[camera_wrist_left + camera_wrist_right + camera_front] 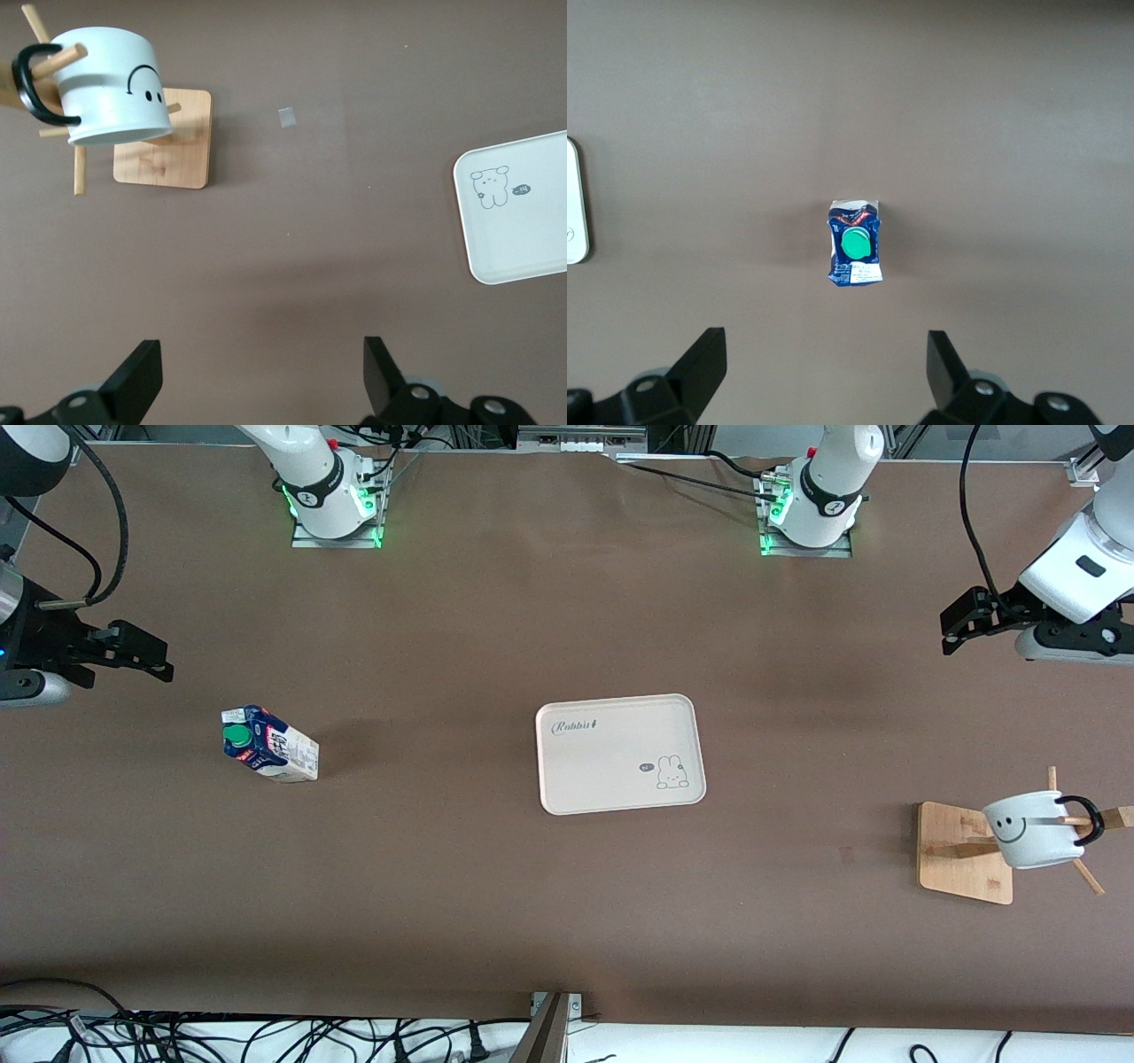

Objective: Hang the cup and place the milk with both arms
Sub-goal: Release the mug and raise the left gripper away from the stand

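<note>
Your tray (620, 754), cream with a rabbit drawing, lies flat mid-table with bare brown table (496, 629) all around it. Toward the left arm's end you have the wooden rack (964, 852); the cup (1030, 829) hangs on one of its pegs by the black handle, tilted, smiley face showing. Toward the right arm's end the milk (269, 744) stands alone, green cap visible, well apart from the tray. Your left gripper (259, 381) hangs over bare table near the rack, fingers spread wide, holding nothing. Your right gripper (824, 376) hangs over bare table beside the milk, likewise spread wide and empty.
</note>
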### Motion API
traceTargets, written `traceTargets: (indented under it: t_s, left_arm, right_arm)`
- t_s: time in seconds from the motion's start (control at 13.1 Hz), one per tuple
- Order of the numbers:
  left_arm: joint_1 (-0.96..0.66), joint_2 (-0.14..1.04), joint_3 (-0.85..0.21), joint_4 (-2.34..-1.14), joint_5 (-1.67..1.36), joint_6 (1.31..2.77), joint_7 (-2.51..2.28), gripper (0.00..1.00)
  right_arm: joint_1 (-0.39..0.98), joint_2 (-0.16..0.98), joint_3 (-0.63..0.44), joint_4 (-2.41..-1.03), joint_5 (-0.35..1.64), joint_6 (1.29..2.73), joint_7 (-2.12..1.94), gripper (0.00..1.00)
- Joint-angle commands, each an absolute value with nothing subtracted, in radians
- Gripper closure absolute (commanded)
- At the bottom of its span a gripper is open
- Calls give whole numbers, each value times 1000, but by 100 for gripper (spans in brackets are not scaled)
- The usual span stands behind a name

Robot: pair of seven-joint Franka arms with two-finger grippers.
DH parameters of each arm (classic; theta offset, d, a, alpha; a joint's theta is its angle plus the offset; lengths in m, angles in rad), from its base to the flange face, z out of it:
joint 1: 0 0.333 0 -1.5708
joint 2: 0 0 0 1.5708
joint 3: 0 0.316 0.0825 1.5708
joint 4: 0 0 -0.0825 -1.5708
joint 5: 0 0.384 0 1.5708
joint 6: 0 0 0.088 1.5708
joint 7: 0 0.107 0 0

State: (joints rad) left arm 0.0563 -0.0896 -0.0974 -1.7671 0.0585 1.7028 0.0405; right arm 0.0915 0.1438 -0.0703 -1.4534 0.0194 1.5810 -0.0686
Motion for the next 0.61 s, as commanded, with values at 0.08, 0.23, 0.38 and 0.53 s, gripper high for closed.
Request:
traceTargets:
  t_s: [0.08, 0.23, 0.38, 0.53]
  left_arm:
    - [34, -114, -64, -1795, 43, 1668, 44, 0]
    - [-21, -103, -6, -1792, 23, 1674, 40, 0]
    - [-31, -84, -5, -1769, 21, 1675, 38, 0]
    - [-29, -69, -5, -1761, 26, 1675, 35, 0]
  right_arm:
    - [94, 149, -69, -1434, 5, 1569, -52, 0]
    - [94, 149, -69, -1434, 5, 1569, -52, 0]
    - [94, 149, -69, -1434, 5, 1569, -52, 0]
    - [94, 149, -69, -1434, 5, 1569, -52, 0]
